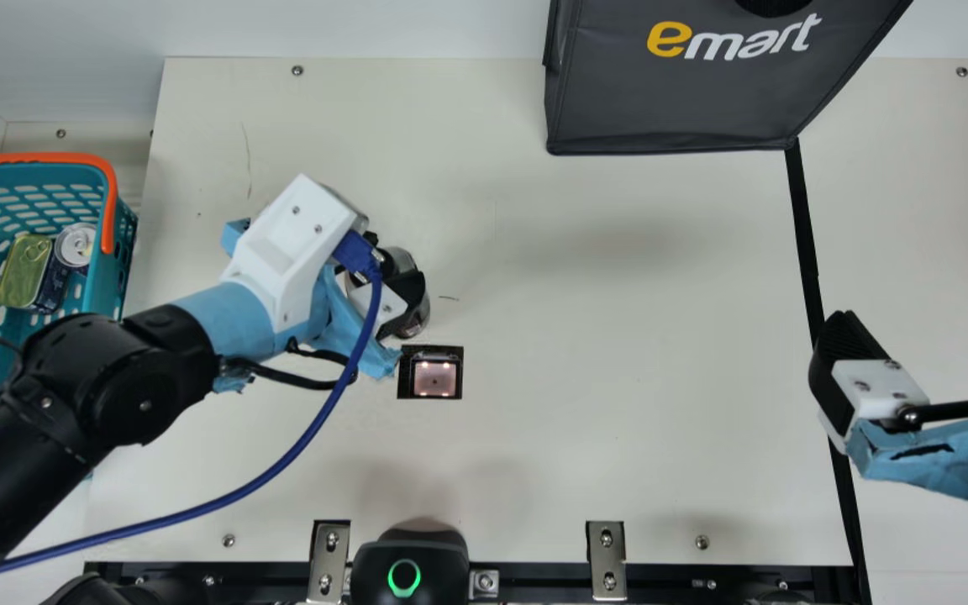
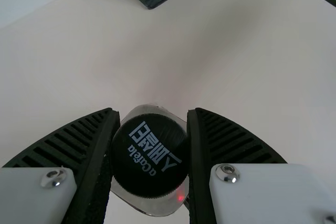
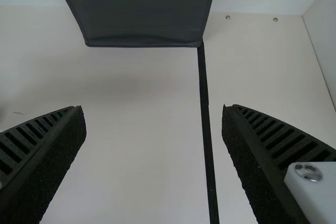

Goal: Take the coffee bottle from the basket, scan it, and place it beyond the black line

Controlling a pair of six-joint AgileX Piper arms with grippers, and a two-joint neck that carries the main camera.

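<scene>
Main view: on the cream table [image 1: 618, 462], the black line [image 1: 807, 244] runs close by the right gripper [image 1: 921, 326], spread wide and empty. The left gripper [image 2: 153, 113], well apart from that line, grips the coffee bottle [image 2: 149, 156] from both sides, cap towards its wrist camera. The bottle is just beside the small scanner [image 1: 435, 378], so scanning probably needs only a short shift.

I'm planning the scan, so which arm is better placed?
Probably left: the left gripper holds the coffee bottle beside the lit scanner window, while the right gripper is open and empty near the black line.
</scene>
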